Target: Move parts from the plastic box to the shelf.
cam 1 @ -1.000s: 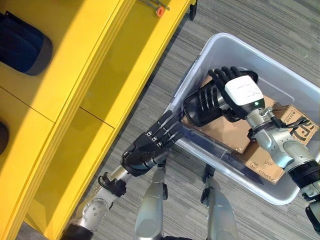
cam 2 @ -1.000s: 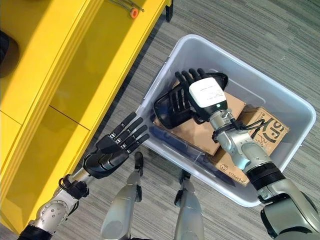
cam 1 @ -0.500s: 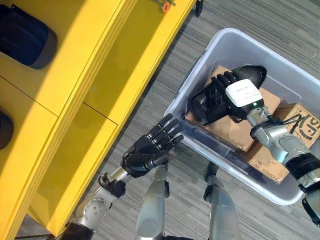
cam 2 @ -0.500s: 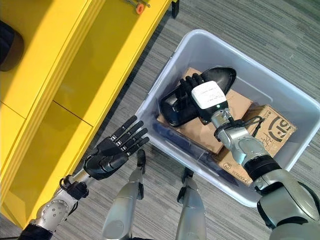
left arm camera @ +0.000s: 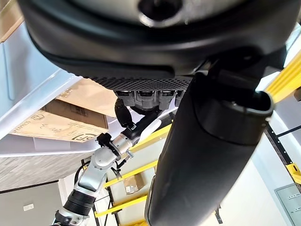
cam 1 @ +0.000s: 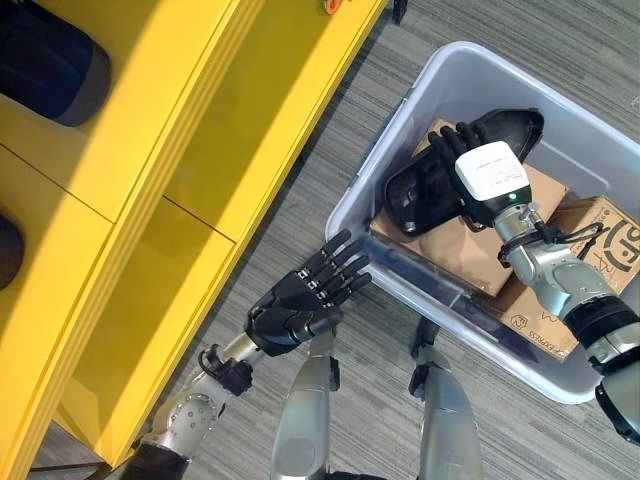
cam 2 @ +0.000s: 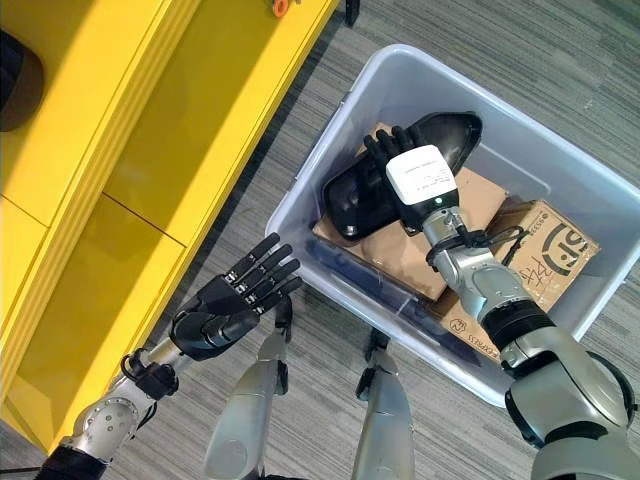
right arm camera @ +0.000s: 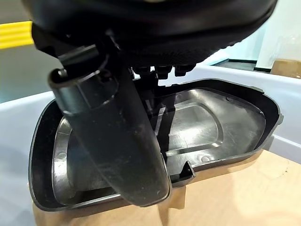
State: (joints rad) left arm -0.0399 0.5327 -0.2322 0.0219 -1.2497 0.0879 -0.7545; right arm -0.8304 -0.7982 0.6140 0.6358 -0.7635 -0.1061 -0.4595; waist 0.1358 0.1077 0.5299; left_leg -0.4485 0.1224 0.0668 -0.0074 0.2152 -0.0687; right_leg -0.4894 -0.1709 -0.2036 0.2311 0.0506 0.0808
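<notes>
**Right hand on the black part, inside the box**

Right hand (cam 1: 452,165) is down in the plastic box (cam 1: 590,160), w/ its fingers laid across the black part (cam 1: 425,190) — a shallow, hollow moulded shell, open side up. In my right wrist view the thumb (right arm camera: 117,141) comes down over the shell's near rim (right arm camera: 188,172) and the fingers reach into its hollow, but I read that hand as open, not closed on the part. The part rests on a flat piece of brown cardboard (cam 1: 450,250) in the box; a printed cardboard box (cam 1: 590,225) lies beside it, toward the robot's right.

Left hand (cam 1: 295,305) hangs over the grey floor (cam 1: 330,150), between the yellow shelf (cam 1: 200,120) and the box, near the box's closest corner but apart from it. Its fingers are stretched out straight and spread, nothing in them.

On the shelf I see two dark parts — one at the top-left corner (cam 1: 45,60), another at the left edge (cam 1: 8,250), cut off by the frame. A small orange item (cam 2: 279,7) sits at the shelf's far end; can't tell what it is.
</notes>
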